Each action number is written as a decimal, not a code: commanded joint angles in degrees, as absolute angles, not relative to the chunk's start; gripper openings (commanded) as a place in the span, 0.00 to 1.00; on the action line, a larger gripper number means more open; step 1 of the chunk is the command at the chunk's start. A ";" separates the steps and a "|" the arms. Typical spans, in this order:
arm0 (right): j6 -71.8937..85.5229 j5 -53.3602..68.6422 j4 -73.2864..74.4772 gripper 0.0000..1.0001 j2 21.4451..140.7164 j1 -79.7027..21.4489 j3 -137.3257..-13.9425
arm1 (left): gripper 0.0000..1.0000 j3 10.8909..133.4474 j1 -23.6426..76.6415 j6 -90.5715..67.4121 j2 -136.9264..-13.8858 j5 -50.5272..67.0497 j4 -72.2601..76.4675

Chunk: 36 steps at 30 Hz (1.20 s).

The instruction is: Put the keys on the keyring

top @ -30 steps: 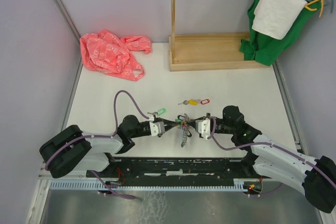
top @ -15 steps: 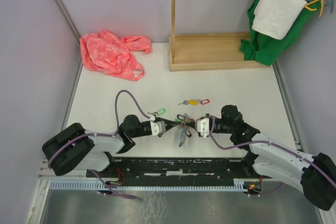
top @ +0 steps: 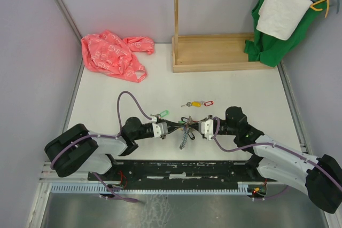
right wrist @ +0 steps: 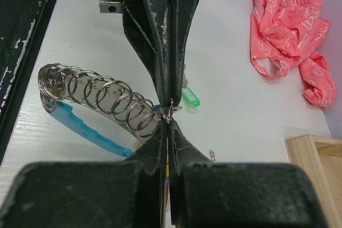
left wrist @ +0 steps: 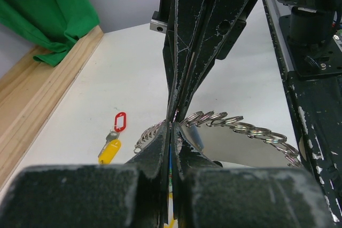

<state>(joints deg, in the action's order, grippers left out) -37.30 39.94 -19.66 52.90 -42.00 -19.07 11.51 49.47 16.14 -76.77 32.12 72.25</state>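
Slightly leftward of a second ago, the large keyring of grey metal coils and light-blue sleeve (top: 185,135) sits near the white table's (top: 240,89) front edge. Left gripper (top: 172,127) and right gripper (top: 193,127) meet tip to tip, each clamped tight on it. Yellow- and red-tagged keys (top: 199,103) lie just beyond.

Open table (top: 160,86) lies between the loose keys (top: 197,103) and the wooden stand (top: 214,52). A pink bag (top: 112,54) fills the far left corner, green cloth (top: 267,46) the far right.

Top camera's looking down over the whole table (top: 160,84); wrist cameras are facing each other point-blank, both catching the keyring (left wrist: 240,127).
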 commanded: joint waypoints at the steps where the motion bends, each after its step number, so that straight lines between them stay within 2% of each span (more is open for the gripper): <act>1: -38.85 42.33 -23.71 0.01 50.67 -42.41 -20.43 | 0.03 12.07 48.70 13.79 -75.83 34.55 74.69; 9: -34.90 41.74 -31.40 0.01 48.43 -41.87 -16.65 | 0.03 12.44 41.85 5.55 -75.51 43.74 74.59; 17: -29.35 41.31 -42.43 0.01 50.29 -41.60 -13.84 | 0.03 13.52 39.96 -0.33 -79.79 48.66 79.84; 28: -20.19 39.06 -65.21 0.01 57.85 -41.35 -10.22 | 0.03 14.67 39.81 -3.16 -83.41 48.45 80.18; 36: -18.57 39.68 -68.47 0.01 58.21 -41.30 -10.56 | 0.05 15.24 39.51 -4.79 -85.33 47.37 80.54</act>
